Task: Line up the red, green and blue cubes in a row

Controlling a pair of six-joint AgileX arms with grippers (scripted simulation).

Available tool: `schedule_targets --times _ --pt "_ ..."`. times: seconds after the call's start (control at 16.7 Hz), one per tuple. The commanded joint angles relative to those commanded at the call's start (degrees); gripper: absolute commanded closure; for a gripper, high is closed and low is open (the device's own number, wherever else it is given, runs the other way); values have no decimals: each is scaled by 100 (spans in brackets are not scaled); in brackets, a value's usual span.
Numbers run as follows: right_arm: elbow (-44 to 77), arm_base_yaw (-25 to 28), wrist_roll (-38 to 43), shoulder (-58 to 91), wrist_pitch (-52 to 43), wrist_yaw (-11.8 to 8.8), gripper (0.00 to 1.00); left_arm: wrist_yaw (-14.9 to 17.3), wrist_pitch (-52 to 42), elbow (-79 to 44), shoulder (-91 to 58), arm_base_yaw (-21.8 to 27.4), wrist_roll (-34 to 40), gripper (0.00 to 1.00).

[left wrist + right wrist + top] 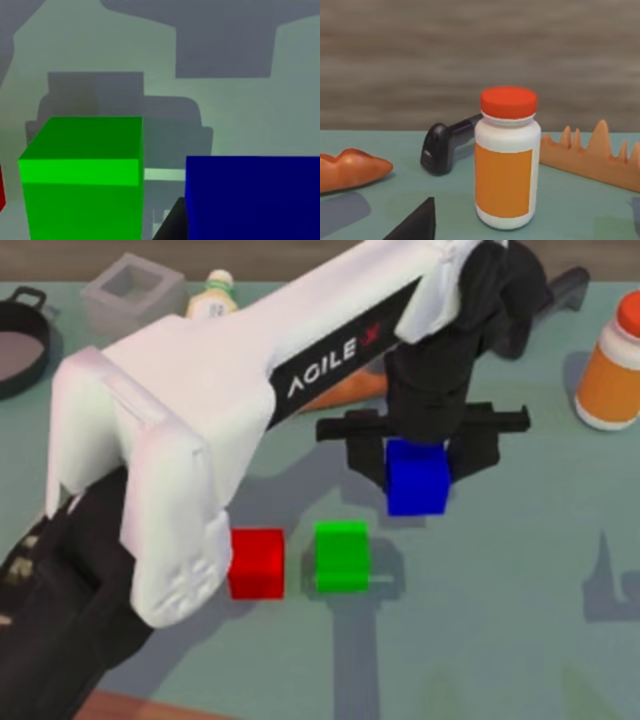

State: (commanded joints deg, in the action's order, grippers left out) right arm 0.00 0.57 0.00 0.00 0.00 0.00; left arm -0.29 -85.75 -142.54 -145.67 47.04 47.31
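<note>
From above, your left end effector [417, 468] grips the blue cube [416, 478] just far-right of the green cube [342, 554]; the red cube [257, 562] sits just left of the green one on the worktop [500, 620]. Your left wrist view shows the green cube [82, 177] beside the blue [252, 197]. Your right wrist view faces an orange-labelled bottle [506, 157]; you cannot tell whether the right end effector is open or closed.
</note>
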Motion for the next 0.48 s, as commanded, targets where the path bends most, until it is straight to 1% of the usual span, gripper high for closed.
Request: schedule_targets --times 0.12,0.24,0.48 --pt "0 0 0 0 0 0 0 0 -233 -474 -251 246 171 100" --pt "0 0 0 0 0 0 0 -1 -355 -706 -380 378 263 100" --pt "0 0 0 0 0 0 0 0 -354 -719 -375 367 258 100"
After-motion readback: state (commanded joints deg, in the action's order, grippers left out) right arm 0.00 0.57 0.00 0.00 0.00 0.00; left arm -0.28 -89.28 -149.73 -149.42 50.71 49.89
